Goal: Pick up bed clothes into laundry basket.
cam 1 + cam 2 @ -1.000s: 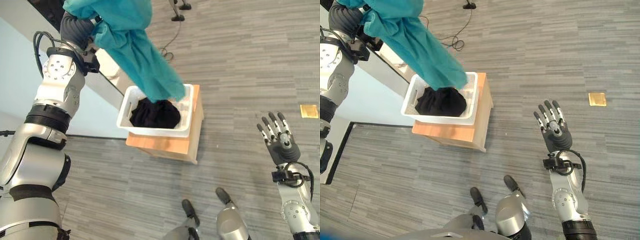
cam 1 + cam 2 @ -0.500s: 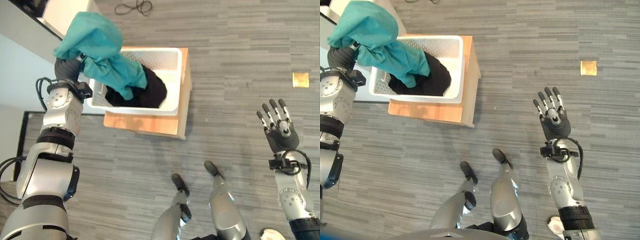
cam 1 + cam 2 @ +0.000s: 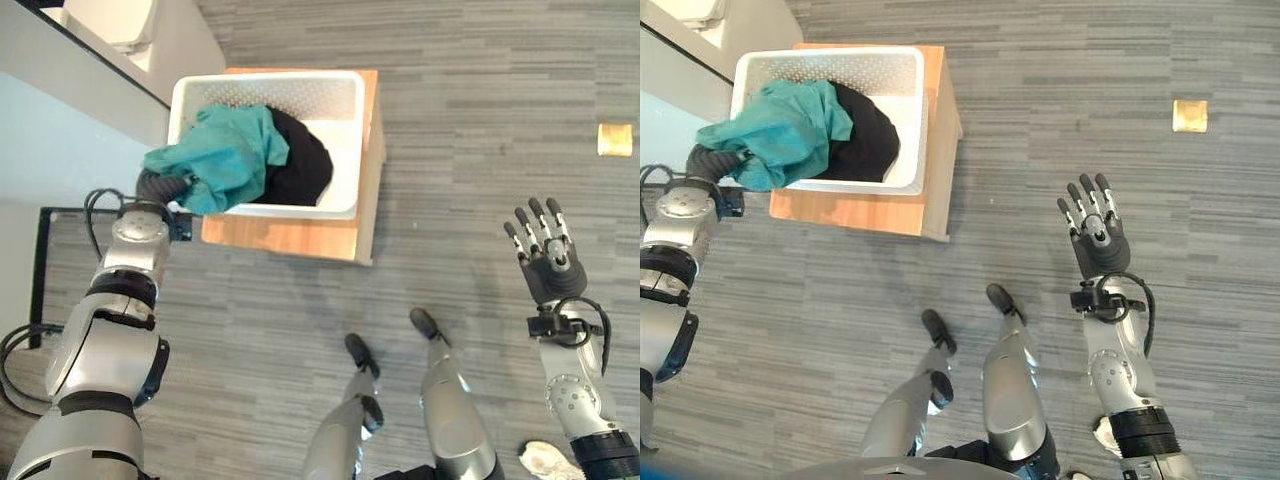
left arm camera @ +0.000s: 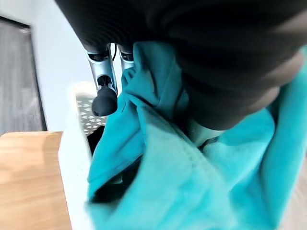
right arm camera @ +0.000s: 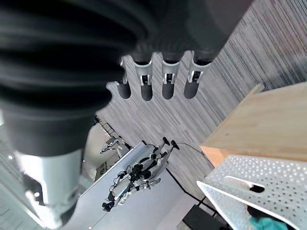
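A white perforated laundry basket [image 3: 270, 80] stands on a low wooden stand [image 3: 290, 235]. Black clothes [image 3: 300, 170] lie in its right part. A teal cloth [image 3: 225, 160] is bunched in the left part and spills over the near left rim. My left hand [image 3: 158, 186] is at that rim with the cloth wrapped over and around it; in the left wrist view the teal cloth [image 4: 192, 182] hangs from the hand. My right hand [image 3: 545, 265] is held up open over the floor far to the right, holding nothing.
An upright pale blue wall panel [image 3: 60, 140] with a dark edge runs along the left, close to the basket. A small yellow square [image 3: 613, 138] lies on the grey plank floor at the right. Open floor spreads to the right of the stand.
My left hand has come down from high above with the teal cloth, which now lies bunched in the basket's left part instead of hanging. The camera has shifted. The right hand has stayed raised.
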### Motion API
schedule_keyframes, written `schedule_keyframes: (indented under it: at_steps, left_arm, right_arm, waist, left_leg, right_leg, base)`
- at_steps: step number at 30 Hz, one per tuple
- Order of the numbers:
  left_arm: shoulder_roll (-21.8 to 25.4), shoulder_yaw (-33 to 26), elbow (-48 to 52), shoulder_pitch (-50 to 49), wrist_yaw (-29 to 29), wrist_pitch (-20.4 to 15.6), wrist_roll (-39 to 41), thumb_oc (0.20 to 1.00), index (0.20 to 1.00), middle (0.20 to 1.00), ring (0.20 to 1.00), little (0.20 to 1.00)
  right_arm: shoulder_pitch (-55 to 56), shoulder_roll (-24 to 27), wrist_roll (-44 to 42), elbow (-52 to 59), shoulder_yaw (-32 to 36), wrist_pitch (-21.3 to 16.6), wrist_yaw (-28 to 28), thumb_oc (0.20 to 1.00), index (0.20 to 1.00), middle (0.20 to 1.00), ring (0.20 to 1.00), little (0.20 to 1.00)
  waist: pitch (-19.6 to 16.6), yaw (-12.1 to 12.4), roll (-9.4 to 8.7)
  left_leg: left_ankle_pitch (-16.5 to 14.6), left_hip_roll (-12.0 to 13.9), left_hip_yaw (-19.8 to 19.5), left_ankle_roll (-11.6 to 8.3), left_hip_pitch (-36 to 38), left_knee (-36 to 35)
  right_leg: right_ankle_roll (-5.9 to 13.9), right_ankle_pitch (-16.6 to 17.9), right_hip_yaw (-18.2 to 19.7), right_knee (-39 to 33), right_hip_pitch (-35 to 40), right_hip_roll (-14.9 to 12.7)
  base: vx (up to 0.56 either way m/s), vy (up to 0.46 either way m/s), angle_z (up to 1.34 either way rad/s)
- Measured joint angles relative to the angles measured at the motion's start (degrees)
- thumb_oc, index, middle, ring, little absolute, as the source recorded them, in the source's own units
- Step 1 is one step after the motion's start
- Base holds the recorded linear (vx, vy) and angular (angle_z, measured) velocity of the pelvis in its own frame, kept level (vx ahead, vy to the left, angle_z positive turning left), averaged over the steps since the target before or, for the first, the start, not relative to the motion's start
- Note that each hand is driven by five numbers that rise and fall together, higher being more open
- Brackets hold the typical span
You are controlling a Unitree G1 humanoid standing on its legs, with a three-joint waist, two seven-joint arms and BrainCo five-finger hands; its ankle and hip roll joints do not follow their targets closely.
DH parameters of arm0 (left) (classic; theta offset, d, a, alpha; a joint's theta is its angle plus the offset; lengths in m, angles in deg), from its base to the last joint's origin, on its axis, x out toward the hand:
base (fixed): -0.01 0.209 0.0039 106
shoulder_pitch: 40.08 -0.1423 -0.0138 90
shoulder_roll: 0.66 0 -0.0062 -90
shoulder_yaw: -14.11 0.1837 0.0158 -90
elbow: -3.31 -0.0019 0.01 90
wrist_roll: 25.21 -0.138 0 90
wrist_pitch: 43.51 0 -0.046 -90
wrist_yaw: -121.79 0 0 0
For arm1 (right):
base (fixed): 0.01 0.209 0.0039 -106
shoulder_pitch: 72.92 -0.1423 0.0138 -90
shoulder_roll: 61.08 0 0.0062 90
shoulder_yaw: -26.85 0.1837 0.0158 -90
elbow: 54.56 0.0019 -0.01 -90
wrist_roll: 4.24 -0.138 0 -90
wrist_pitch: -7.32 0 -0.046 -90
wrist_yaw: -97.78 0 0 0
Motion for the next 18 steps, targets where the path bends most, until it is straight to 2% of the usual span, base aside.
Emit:
schedule_keyframes:
  at_steps: [1, 6, 14, 15, 16, 18]
  left_arm:
    - [0.0, 5.5, -0.4, 2.5, 0.0, 0.0, -5.3, 0.2, 0.2, 0.2, 0.2, 0.2]
    - [-1.1, 7.9, -2.2, 7.5, 0.0, 0.1, -16.7, 0.2, 0.2, 0.2, 0.2, 0.2]
    - [-1.2, 9.3, -6.4, 11.4, 0.5, 1.8, -20.7, 0.2, 0.2, 0.2, 0.2, 0.2]
    - [-1.2, 9.1, -7.2, 11.4, 0.6, 2.4, -20.6, 0.479, 0.479, 0.479, 0.479, 0.479]
    - [-1.2, 9.1, -7.6, 11.4, 0.6, 2.6, -20.6, 1.0, 1.0, 1.0, 1.0, 1.0]
    - [-1.2, 7.8, -7.6, 11.4, 0.7, 2.7, -20.4, 1.0, 1.0, 1.0, 1.0, 1.0]
  right_arm:
    - [0.4, 0.1, 0.1, -0.2, -0.1, 0.1, 0.1, 1.0, 1.0, 1.0, 1.0, 1.0]
    - [1.8, 0.1, 0.5, -0.2, -0.7, 0.1, 1.4, 1.0, 1.0, 1.0, 1.0, 1.0]
    - [2.8, 0.0, 0.5, -0.1, -0.8, 0.2, 1.4, 1.0, 1.0, 1.0, 1.0, 1.0]
    - [3.0, 0.0, 0.5, -0.1, -0.9, 0.3, 1.4, 1.0, 1.0, 1.0, 1.0, 1.0]
    - [3.1, 0.0, 0.5, -0.1, -0.9, 0.3, 1.4, 1.0, 1.0, 1.0, 1.0, 1.0]
    - [3.4, 0.2, 0.6, -0.1, -1.2, 0.6, 1.6, 1.0, 1.0, 1.0, 1.0, 1.0]
  waist:
    - [-0.1, 0.0, 0.08]
    - [-0.1, -2.2, 0.15]
    - [-0.4, -2.3, 0.58]
    - [-0.5, -2.3, 0.69]
    - [-0.5, -2.3, 0.73]
    - [-0.5, -2.1, 0.74]
  left_leg:
    - [0.0, -0.1, -0.1, 0.0, 0.0, 0.0]
    - [0.0, -0.8, -0.1, -0.01, -0.1, 0.0]
    - [0.0, -1.3, 0.0, -0.02, 0.0, 0.0]
    - [0.0, -1.3, 0.0, -0.02, 0.0, 0.0]
    - [0.0, -1.3, 0.0, -0.02, 0.0, 0.0]
    - [0.0, -1.3, 0.0, -0.01, 0.0, 0.0]
  right_leg:
    - [0.09, 0.1, 0.0, 0.0, 0.0, -0.1]
    - [0.65, 0.4, 0.3, -0.4, 0.0, -0.7]
    - [1.19, 0.8, 1.0, -1.0, 0.0, -1.3]
    - [1.18, 0.8, 1.0, -1.0, 0.0, -1.3]
    - [1.19, 0.8, 1.0, -1.0, 0.0, -1.3]
    - [1.19, 0.8, 1.0, -1.0, 0.0, -1.3]
  base:
    - [0.0, 0.0, 0.0]
    - [0.0, 0.002, -0.01]
    - [0.0, 0.0, -0.02]
    - [0.0, 0.0, 0.0]
    - [0.0, 0.0, 0.0]
    - [0.0, 0.0, 0.0]
